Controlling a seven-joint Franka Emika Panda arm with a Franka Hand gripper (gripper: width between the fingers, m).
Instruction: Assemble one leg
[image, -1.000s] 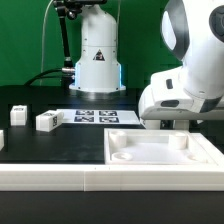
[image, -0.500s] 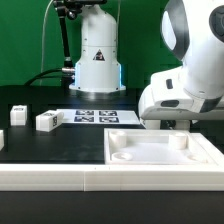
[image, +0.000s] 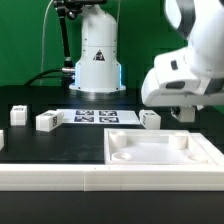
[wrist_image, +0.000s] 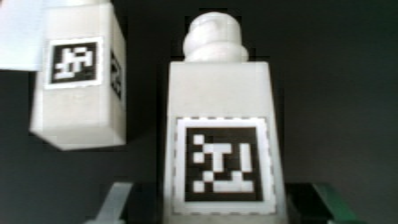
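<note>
Since half a second ago the arm's white wrist housing has lifted and swung toward the exterior view's right, uncovering a small tagged block (image: 150, 118) on the black table (image: 40, 145), just behind the far rim of the white panel (image: 160, 152). The gripper (image: 183, 113) hangs low just beside that block. In the wrist view the leg (wrist_image: 222, 140) lies over the dark surface between the two dark fingers (wrist_image: 118, 205), tag up and peg end pointing away. A strip of table shows on each side, but the gripper (wrist_image: 221, 204) is closed on the leg and holds it. A second leg (wrist_image: 80, 75) lies close alongside. Toward the exterior view's left, two more blocks (image: 46, 121) (image: 17, 113) sit apart on the table, and the marker board (image: 95, 117) lies flat before the arm's base (image: 97, 55). A green backdrop (image: 25, 40) closes the room behind, and a white ledge (image: 50, 176) runs along the front.
</note>
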